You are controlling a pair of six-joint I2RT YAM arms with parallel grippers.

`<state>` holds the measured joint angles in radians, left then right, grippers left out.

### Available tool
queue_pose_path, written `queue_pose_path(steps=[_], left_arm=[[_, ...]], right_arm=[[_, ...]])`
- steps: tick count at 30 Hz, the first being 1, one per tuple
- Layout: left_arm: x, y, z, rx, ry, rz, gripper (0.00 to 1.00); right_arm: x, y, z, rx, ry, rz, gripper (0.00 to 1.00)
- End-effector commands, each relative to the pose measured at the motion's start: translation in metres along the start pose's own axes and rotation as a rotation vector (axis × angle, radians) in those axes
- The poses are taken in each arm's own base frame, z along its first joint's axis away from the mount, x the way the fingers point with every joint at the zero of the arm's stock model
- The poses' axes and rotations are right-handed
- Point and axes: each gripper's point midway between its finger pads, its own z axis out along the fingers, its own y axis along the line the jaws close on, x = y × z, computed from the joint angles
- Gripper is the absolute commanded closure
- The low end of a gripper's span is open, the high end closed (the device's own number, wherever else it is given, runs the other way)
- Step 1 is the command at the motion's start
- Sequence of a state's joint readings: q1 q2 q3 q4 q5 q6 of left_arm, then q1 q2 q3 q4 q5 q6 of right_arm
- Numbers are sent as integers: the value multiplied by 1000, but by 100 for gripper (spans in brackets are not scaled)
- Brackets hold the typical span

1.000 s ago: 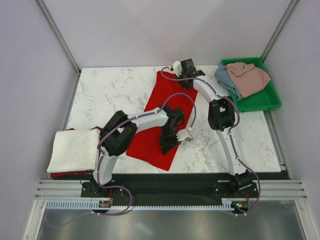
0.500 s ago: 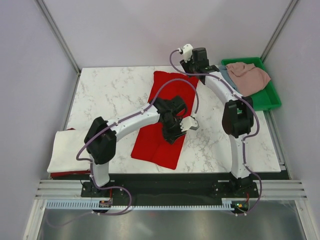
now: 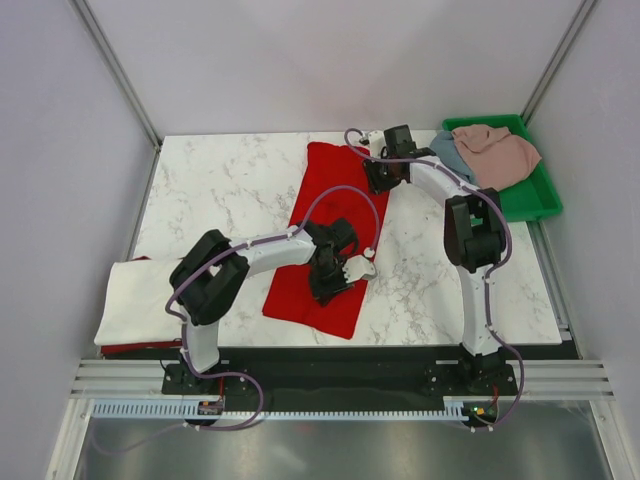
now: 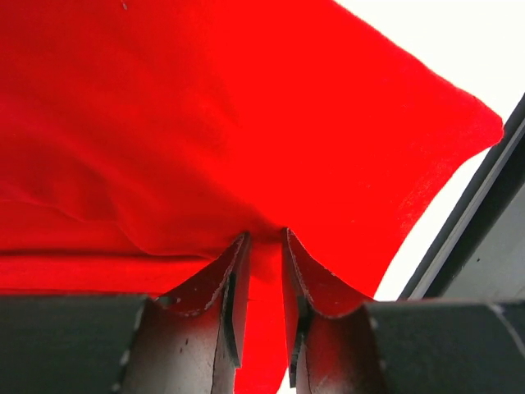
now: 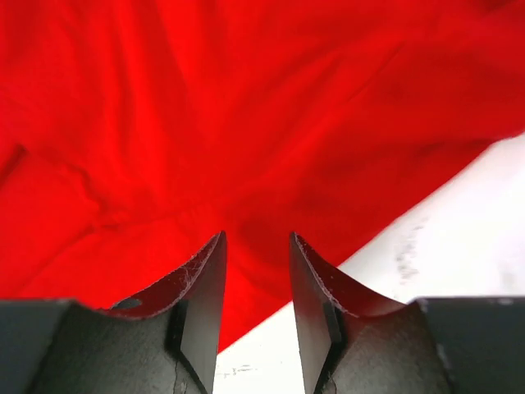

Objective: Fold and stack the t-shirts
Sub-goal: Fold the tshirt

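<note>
Matt soft creased cloth: red t-shirt (image 3: 325,172). Matt cloth, faint texture: white t-shirt (image 3: 140,295), 9 o'clock. Smooth marble-look top, low sheen: bench (image 3: 220,190). Glossy green plastic: tray (image 3: 532,202), 2 o'clock. Matt black plastic, scuffed edges: left hand (image 4: 264,240) fingers (image 4: 209,294).

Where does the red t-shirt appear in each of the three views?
Top external: the red t-shirt lies in the middle of the table, running from the far side to the near side.
Left wrist: the red t-shirt fills most of the picture, and the jaws are slightly open over it.
Right wrist: the red t-shirt fills the top and left, behind the open jaws.
Shared landmark: the white marble table, bare beyond the shirt's edge.
</note>
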<state>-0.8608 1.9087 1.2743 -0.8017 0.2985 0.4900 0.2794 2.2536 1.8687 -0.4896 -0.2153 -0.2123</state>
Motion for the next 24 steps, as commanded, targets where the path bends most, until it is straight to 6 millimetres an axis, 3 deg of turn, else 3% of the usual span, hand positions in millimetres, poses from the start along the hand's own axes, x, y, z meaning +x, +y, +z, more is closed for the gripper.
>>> queue_pose_path(steps=[1, 5, 8, 9, 10, 12, 13, 14, 16, 19, 20, 22, 23, 24], left_arm=[[-8, 5, 24, 2, -48, -15, 70], [-15, 2, 34, 31, -64, -56, 70], [-26, 1, 41, 47, -74, -70, 70], [-33, 3, 41, 46, -86, -68, 70], [-37, 1, 43, 55, -90, -73, 70], [-41, -1, 49, 63, -83, -79, 70], [-45, -2, 49, 66, -87, -77, 70], [-47, -6, 51, 71, -85, -67, 70], [-50, -9, 50, 75, -92, -63, 70], [-54, -17, 45, 86, -103, -71, 69], [-55, -18, 42, 84, -109, -72, 69], [-65, -20, 16, 43, -172, -65, 68], [-68, -14, 1, -11, -197, -82, 64], [-79, -14, -34, -69, -283, -71, 61]], right_arm=[[14, 10, 9, -48, 44, 22, 56], [25, 5, 27, -43, 77, 16, 56], [22, 2, 36, -45, 77, -2, 55], [31, 0, 47, -47, 100, -3, 55], [21, -2, 49, -42, 85, -16, 55], [29, -4, 66, -47, 103, -10, 55], [15, -7, 64, -39, 84, -7, 54], [18, -5, 73, -53, 88, -9, 54], [2, -5, 73, -50, 47, -19, 53], [-6, -7, 76, -41, 23, -8, 52], [-10, -5, 73, -38, 15, -8, 52], [-10, -6, 67, -27, 19, -3, 52], [-24, -10, 49, -7, -6, -6, 52], [-30, -15, 37, 5, -22, 5, 52]])
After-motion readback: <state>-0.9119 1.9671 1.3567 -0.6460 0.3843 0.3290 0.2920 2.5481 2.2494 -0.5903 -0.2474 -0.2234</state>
